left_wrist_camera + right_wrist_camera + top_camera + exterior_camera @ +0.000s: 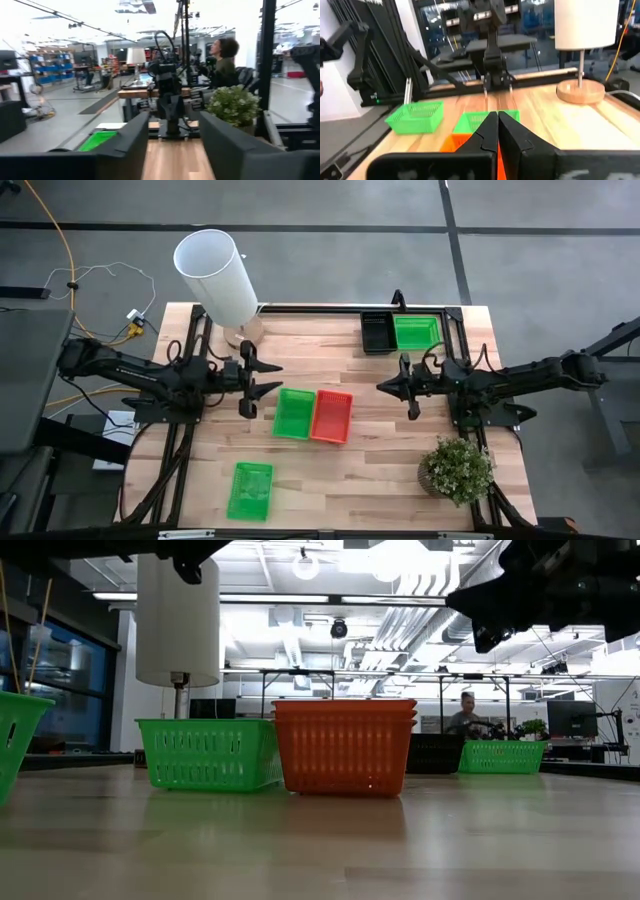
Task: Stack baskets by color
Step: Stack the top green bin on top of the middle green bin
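An open-plan robotics lab: 2 dark arms are mounted on a wooden counter [380, 480] in a black frame on a grey concrete floor [320, 240]. Exposed ceiling ducts [420, 630], monitors and more workbenches fill the room, where a person [225, 62] sits at another rig.

Left gripper [262, 379] fingers spread (holding nothing); right gripper [385, 385] fingers pressed together, both raised.

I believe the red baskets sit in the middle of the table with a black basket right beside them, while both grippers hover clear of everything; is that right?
Not quite: the basket beside the red baskets is a green basket, as the high view shows. The black basket sits at the far edge. The left gripper and right gripper do hover clear.
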Action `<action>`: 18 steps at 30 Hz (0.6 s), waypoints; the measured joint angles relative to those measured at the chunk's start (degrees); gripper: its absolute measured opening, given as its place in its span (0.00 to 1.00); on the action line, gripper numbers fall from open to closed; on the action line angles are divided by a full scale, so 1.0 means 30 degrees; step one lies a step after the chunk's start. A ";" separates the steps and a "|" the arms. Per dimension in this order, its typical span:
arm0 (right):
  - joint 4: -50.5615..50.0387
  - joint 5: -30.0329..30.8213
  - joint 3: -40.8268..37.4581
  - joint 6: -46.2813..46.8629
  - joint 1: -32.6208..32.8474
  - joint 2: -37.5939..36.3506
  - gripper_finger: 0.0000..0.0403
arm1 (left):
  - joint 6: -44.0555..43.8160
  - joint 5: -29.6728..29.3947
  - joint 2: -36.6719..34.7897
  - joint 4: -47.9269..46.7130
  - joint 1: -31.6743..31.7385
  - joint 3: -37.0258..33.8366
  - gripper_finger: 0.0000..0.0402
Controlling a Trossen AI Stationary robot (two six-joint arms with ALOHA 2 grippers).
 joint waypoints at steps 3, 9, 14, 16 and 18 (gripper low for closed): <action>-0.0141 0.0005 0.0000 -0.0098 0.0000 0.0000 0.00 | 0.0366 -0.0255 -0.0566 -0.0768 0.0073 -0.0122 0.21; -0.0146 0.0005 0.0000 -0.0396 0.0000 -0.0007 0.00 | -0.0507 -0.0121 -0.2049 -0.1520 0.0014 -0.1967 0.04; -0.0138 0.0013 0.0000 -0.0700 0.0000 -0.0007 0.00 | -0.1171 -0.0644 -0.2733 -0.1405 -0.0212 -0.3709 0.01; -0.0138 0.0013 0.0000 -0.0848 0.0000 -0.0007 0.00 | -0.1480 -0.0857 -0.2733 -0.1452 -0.0240 -0.4092 0.00; -0.0138 0.0020 0.0000 -0.0867 0.0000 -0.0007 0.00 | -0.1619 -0.1116 -0.2733 -0.1513 -0.0233 -0.4354 0.00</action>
